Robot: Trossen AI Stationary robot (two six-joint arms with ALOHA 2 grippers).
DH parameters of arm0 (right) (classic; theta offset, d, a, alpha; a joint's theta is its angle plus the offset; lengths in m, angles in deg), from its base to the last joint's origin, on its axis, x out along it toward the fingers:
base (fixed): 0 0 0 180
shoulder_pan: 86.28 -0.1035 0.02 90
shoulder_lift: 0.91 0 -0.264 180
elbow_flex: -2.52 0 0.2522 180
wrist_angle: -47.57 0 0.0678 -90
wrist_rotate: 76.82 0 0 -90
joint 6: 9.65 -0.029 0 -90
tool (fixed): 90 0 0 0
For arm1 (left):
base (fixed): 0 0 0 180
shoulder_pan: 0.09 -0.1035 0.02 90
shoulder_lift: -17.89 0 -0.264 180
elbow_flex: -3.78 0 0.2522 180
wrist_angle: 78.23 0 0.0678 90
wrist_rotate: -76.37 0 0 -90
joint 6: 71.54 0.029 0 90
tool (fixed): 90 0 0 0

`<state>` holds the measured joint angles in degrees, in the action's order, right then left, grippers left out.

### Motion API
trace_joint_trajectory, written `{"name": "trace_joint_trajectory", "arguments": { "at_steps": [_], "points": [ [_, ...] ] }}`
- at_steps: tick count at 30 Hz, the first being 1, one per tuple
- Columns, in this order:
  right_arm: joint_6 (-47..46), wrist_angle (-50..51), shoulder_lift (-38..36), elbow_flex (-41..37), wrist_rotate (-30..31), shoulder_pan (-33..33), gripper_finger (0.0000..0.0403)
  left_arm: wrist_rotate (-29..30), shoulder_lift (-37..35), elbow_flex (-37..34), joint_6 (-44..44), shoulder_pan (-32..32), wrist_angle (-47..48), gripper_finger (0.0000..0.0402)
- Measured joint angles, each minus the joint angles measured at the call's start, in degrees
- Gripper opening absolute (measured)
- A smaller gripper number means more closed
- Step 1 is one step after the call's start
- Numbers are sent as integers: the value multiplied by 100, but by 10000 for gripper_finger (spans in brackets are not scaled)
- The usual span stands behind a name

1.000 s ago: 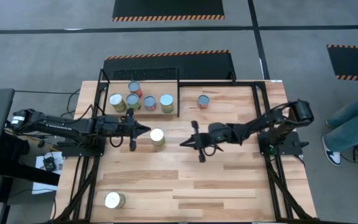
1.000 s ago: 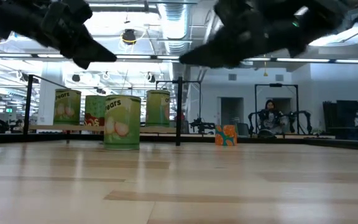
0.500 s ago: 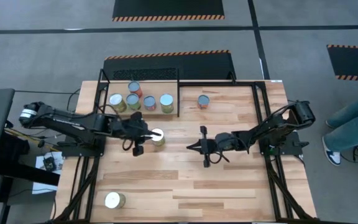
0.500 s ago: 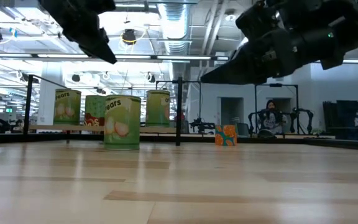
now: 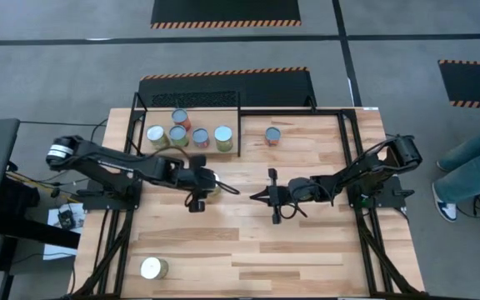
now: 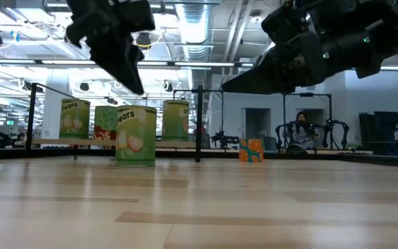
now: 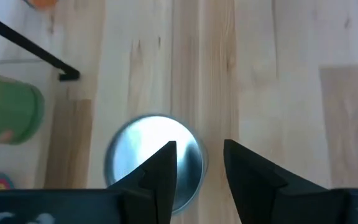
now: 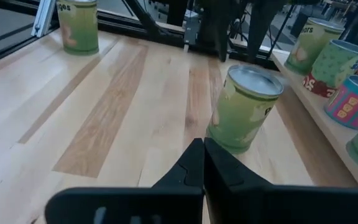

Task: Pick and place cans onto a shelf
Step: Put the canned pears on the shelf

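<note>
A yellow-green can stands upright on its base on the table, just near of the shelf. My left gripper hangs over that can's silver top, pointing down, open and clear of it. Several cans stand upright on the shelf. One orange-red can stands on the table to the shelf's right, and another can stands near the front left corner. My right gripper is shut, level above the table's middle, pointing at the yellow-green can.
Black rails edge the shelf, and a black post stands at its right end. Bare wood lies between the two grippers and toward the near edge. A person's legs show beyond the table's right side.
My left gripper has come down, moved toward the table's right until it is over the yellow-green can, tipped from level to pointing down, and opened. My right gripper has drawn back a little toward the right and come down slightly. The cans have not moved.
</note>
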<state>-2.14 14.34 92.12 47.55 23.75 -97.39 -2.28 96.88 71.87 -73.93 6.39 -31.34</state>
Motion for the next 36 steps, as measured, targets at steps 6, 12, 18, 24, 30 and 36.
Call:
{"name": "trace_joint_trajectory", "arguments": {
  "at_steps": [6,12,18,24,30,36],
  "points": [
    [0,1,0,0,0,3,15,14,325,-2,71,0,41,123],
    [-17,18,0,0,0,44,17,304,453,0,170,0,75,121],
    [-17,23,0,0,-2,43,14,297,452,0,230,2,83,50],
    [-15,25,0,0,0,44,17,301,379,42,435,2,225,3],
    [-13,57,-2,0,0,44,15,939,-48,852,623,-15,1484,0],
    [-36,87,-2,0,-2,44,19,1866,-727,2003,10,-388,3012,0]
  ]
}}
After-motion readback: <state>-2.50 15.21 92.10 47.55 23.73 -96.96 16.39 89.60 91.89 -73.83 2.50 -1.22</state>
